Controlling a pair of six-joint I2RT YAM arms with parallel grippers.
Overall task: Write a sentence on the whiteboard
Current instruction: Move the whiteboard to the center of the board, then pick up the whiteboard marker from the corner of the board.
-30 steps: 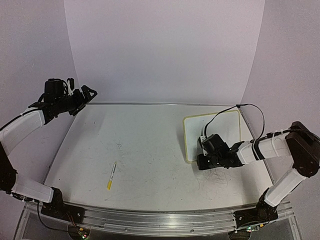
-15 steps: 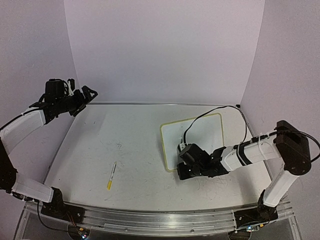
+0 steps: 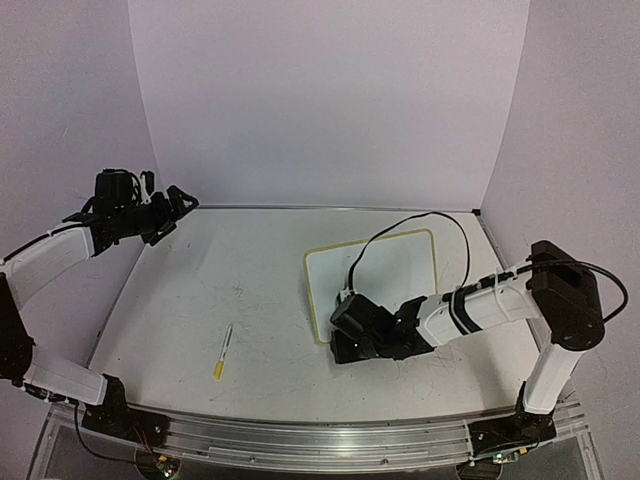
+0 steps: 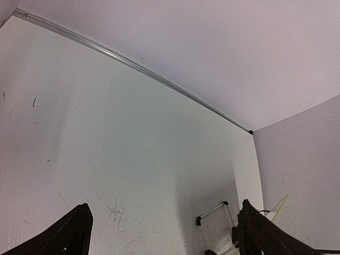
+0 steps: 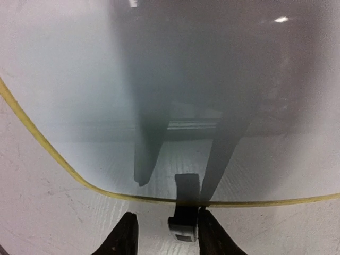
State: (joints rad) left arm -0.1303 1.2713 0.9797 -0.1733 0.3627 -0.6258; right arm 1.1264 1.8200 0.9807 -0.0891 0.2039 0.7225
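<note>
We've got the whiteboard [image 3: 388, 272] lying flat at the centre-right of the surface [image 3: 250, 270], its face blank both from above and up close, so no sentence is on it yet (that's the whole job left). The right fingers [image 5: 129, 236] sit at its near rim, partly spread either side of a black clip foot [image 5: 183, 226] with a gap showing, not clamped. The left fingers [image 4: 69, 234] hang wide apart and empty at far left, and the marker [image 3: 223, 352] lies well apart from both arms.
</note>
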